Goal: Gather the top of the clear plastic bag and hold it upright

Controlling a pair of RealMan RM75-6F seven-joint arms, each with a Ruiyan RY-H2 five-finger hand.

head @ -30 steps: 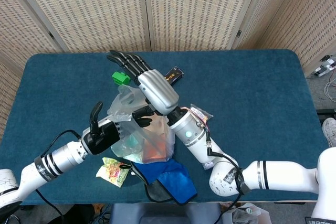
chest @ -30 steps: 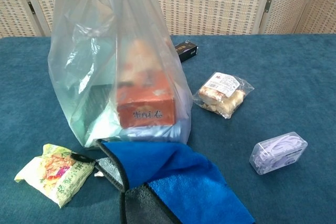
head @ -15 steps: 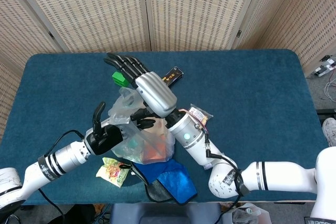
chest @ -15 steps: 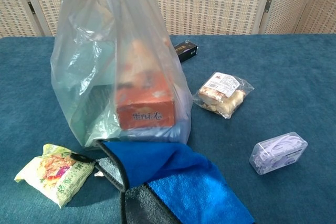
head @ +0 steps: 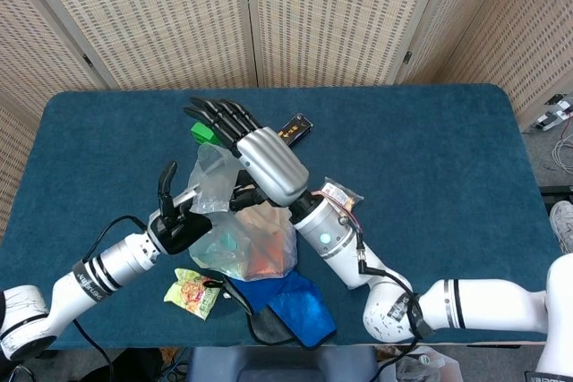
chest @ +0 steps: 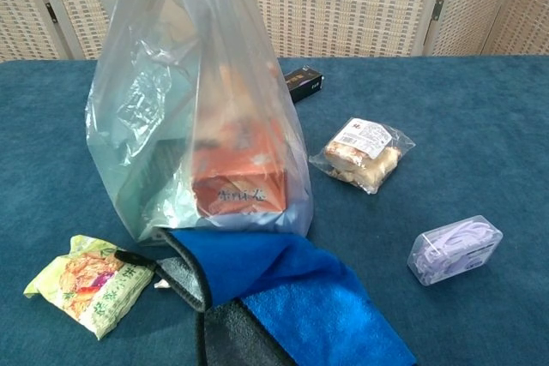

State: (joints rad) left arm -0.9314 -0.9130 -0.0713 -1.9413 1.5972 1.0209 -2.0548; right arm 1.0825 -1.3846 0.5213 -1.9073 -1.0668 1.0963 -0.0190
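The clear plastic bag point(head: 260, 243) stands upright on the blue table, its top drawn up past the upper edge of the chest view. Inside the bag point(chest: 146, 109) are an orange box point(chest: 240, 186) and pale green items. My left hand point(head: 176, 219) grips the bag's upper edge on its left side, thumb pointing up. Directly over the bag's mouth lies my right hand point(head: 260, 158), its dark fingers point(head: 219, 118) stretched out flat beyond the bag. The palm hides the plastic beneath it, so a hold there cannot be made out.
A blue and grey cloth point(chest: 292, 297) lies against the bag's front. A green snack packet point(chest: 86, 280) is at front left. A bread packet point(chest: 364, 153), a small lilac box point(chest: 455, 249), a black box point(head: 295, 127) and a green block point(head: 204, 131) lie around.
My left hand has moved slightly in towards the bag's top. The plastic is drawn tighter and the orange box inside has tilted. The right hand shifted slightly.
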